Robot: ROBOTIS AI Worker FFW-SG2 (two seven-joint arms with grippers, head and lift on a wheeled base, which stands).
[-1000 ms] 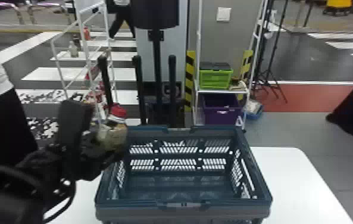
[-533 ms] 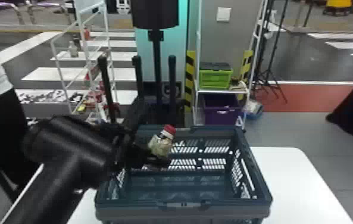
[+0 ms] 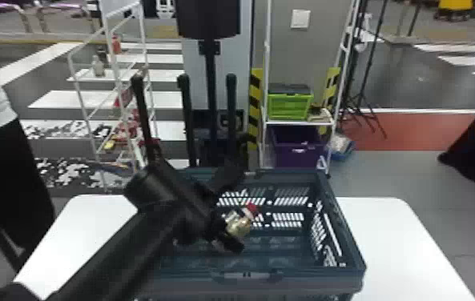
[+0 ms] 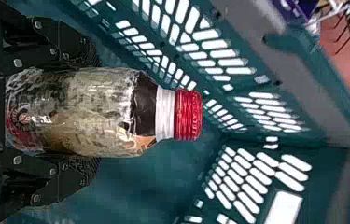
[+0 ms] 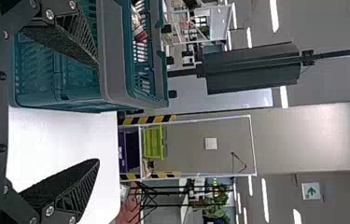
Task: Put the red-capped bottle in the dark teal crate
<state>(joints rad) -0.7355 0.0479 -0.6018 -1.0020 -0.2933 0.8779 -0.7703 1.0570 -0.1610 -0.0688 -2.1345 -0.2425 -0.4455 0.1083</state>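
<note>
Striped floor is stretching behind your white table (image 3: 404, 240), and beyond it a bright green crate (image 3: 290, 105) is sitting on a white rack (image 3: 298, 123), above a purple bin (image 3: 298, 148). A black stand (image 3: 210, 88) is rising behind the table. Nearer you, the dark teal crate (image 3: 248, 276) is resting on the tabletop, its slotted walls showing. Your left gripper (image 3: 227, 233) is reaching in from the left side and is gripping the red-capped bottle (image 3: 238, 226) around its body, the fingers pressing on both sides. You are holding the bottle at a tilt over the crate's inside, its red cap (image 4: 189, 115) pointing away from the gripper. How deep it is hanging, you cannot tell. Your right gripper (image 5: 97, 112) is waiting near the crate, its fingers standing wide apart with nothing between them.
</note>
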